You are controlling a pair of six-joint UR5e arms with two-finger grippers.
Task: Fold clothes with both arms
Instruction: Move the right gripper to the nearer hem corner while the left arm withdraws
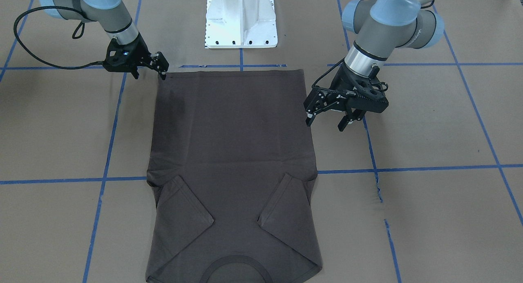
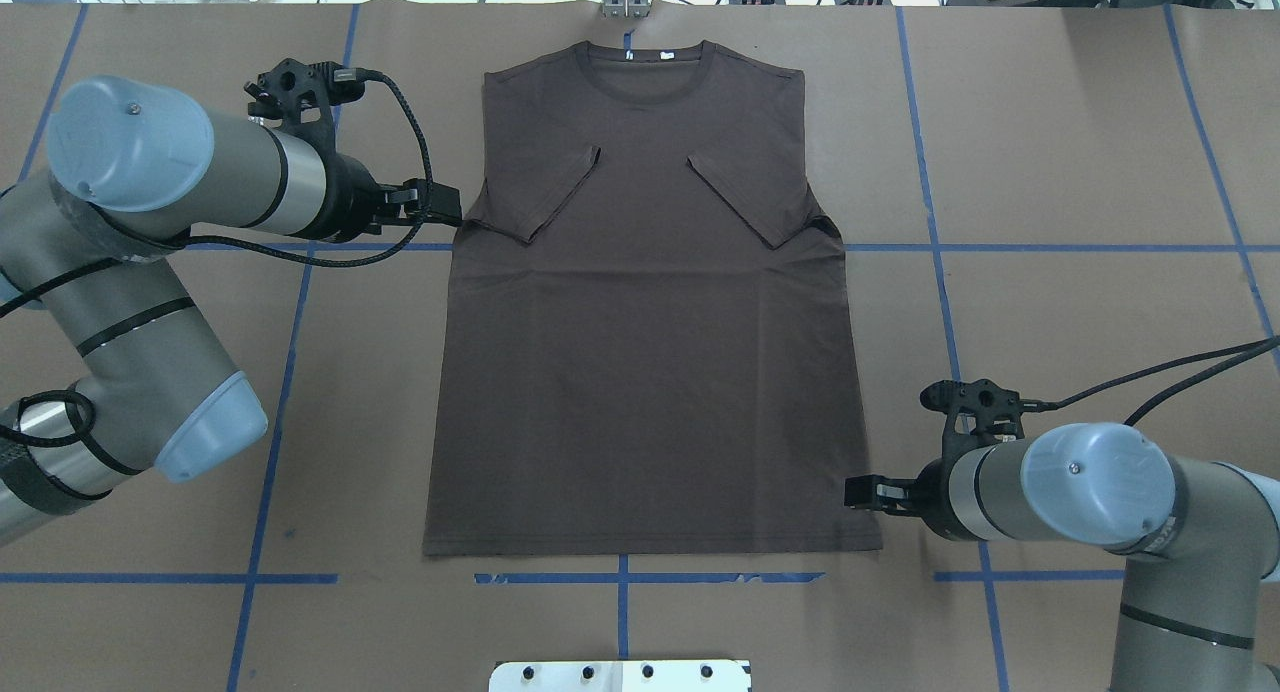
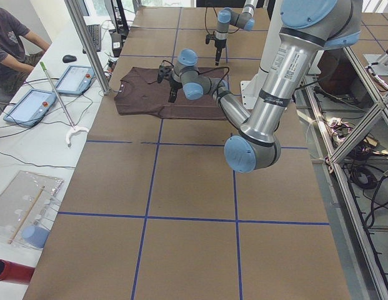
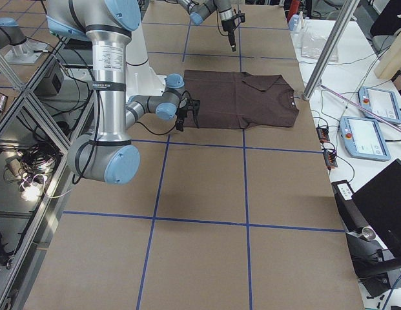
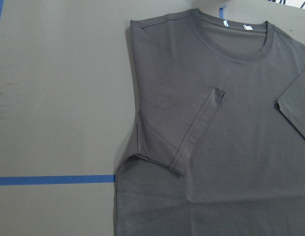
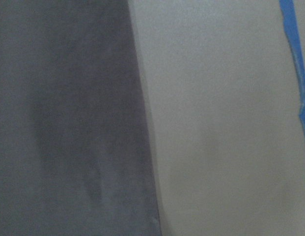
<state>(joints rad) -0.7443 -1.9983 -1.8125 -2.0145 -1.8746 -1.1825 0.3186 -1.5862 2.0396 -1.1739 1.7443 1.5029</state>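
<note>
Mid-frame in the overhead view, the T-shirt [image 2: 650, 322] lies flat on the brown surface [image 2: 1060, 122]. Its collar [image 1: 239, 258] is twd the top of that frame. Its hem [image 2: 650, 547] is twd the bottom, just above a blue tape line [image 2: 720, 577]. Both sleeves are folded in over the chest, so we get near-straight side edges w/ a small kink at each armpit.

At frame right in the front-facing view, the left gripper [image 1: 325, 123] has its fingers spread wide. One tip is at the shirt's side edge, the other out over bare surface; it's well above the cloth, not touching it. Its wrist cam takes in a broad stretch of shirt, incl. a folded sleeve [image 5: 181, 128] and the collar.

At upper left of the same view, the right gripper [image 1: 149, 72] also has its fingers apart, one tip at the hem corner, gripping nothing. Its wrist cam is close & blurred: the shirt edge runs top to bottom, w/ bare surface beside it and tape at far right.

Brown surface runs out to the frame edges on both sides of the shirt. The white pedestal [image 1: 241, 19] stands top centre, apart from the hem.
</note>
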